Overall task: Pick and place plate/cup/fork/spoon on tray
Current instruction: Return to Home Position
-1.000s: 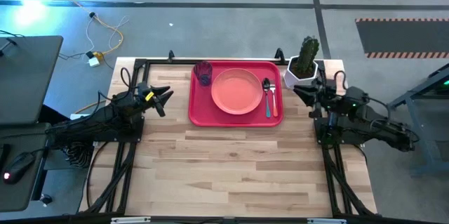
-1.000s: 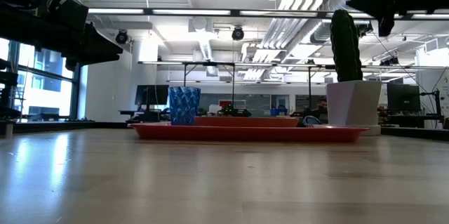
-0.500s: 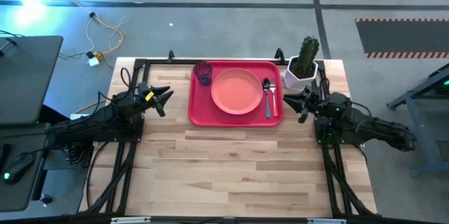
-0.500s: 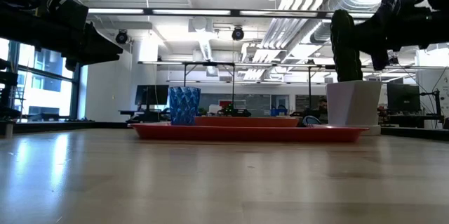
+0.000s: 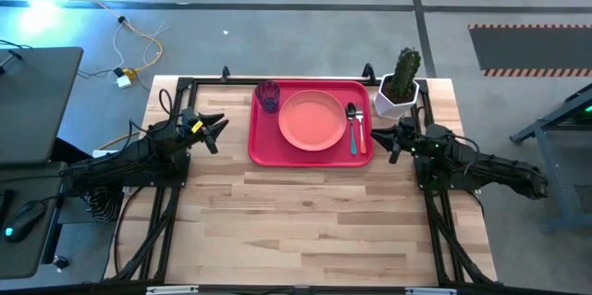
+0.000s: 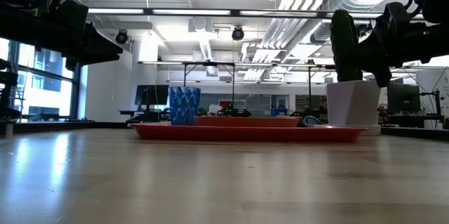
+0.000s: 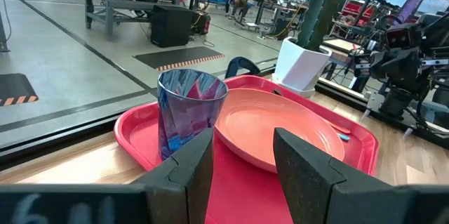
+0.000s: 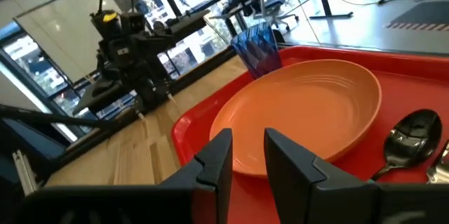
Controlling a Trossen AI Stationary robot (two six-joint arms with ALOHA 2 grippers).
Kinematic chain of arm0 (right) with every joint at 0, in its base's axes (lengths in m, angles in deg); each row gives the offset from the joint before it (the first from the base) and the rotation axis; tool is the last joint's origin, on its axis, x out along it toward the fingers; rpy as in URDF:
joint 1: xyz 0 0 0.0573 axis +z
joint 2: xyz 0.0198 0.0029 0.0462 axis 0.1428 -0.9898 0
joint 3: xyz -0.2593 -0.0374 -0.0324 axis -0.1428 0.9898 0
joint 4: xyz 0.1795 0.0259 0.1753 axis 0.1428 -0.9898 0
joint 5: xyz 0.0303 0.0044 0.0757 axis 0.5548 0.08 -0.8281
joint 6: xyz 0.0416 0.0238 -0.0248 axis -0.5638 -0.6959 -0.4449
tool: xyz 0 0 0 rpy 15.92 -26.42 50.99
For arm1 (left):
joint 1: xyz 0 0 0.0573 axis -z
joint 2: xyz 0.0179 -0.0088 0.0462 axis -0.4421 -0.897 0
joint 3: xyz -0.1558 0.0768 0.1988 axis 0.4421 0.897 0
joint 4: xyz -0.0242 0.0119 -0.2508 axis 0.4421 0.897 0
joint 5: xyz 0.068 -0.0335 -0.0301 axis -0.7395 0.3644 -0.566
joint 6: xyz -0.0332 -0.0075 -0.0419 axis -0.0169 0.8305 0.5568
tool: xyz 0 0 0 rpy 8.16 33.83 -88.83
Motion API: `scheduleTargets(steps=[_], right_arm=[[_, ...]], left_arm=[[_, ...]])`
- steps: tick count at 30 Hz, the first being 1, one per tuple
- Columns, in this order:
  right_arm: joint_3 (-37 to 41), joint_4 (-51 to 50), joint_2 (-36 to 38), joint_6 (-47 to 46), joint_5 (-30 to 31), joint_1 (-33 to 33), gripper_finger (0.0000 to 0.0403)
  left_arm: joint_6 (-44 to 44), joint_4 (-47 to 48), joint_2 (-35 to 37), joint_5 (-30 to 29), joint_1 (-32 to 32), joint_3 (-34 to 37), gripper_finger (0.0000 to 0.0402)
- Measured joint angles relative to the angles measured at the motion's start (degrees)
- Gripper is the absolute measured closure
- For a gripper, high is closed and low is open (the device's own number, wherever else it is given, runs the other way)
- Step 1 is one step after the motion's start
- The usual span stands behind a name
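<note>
The red tray lies at the table's far middle. On it rest the salmon-pink plate, the blue-purple cup upright at the far left corner, the teal-handled spoon and, right of it, the orange-handled fork. My left gripper is open and empty, hovering left of the tray, facing the cup and plate. My right gripper is open and empty, hovering just right of the tray's right rim, facing the plate and the spoon's bowl.
A white hexagonal pot with a cactus stands on the table at the tray's far right corner, just beyond my right gripper. Bare wooden tabletop stretches from the tray to the near edge. A black frame rail runs along the far edge.
My right gripper has come down and swung away from the cactus pot toward the table's near edge, ending beside the tray's right rim. My left gripper and the things on the tray have kept still.
</note>
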Motion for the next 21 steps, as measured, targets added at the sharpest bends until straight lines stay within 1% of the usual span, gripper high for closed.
scheduleTargets(steps=[3,6,13,21], right_arm=[[0.00,-0.22,-0.02,2.53,-1.20,0.00,0.0328],[0.00,-0.22,-0.02,3.42,-0.98,0.00,0.0328],[0.00,-0.26,-0.02,0.87,-0.99,0.00,0.0328],[0.00,-0.31,-0.02,0.99,-0.99,0.00,0.0328]], left_arm=[[0.00,-0.01,0.00,0.00,0.00,0.00,0.0264],[0.00,-0.01,0.00,0.00,0.00,-0.02,0.0264],[0.00,-0.01,0.00,0.00,0.00,-0.02,0.0264],[0.00,-0.01,0.00,0.00,0.00,-0.02,0.0264]])
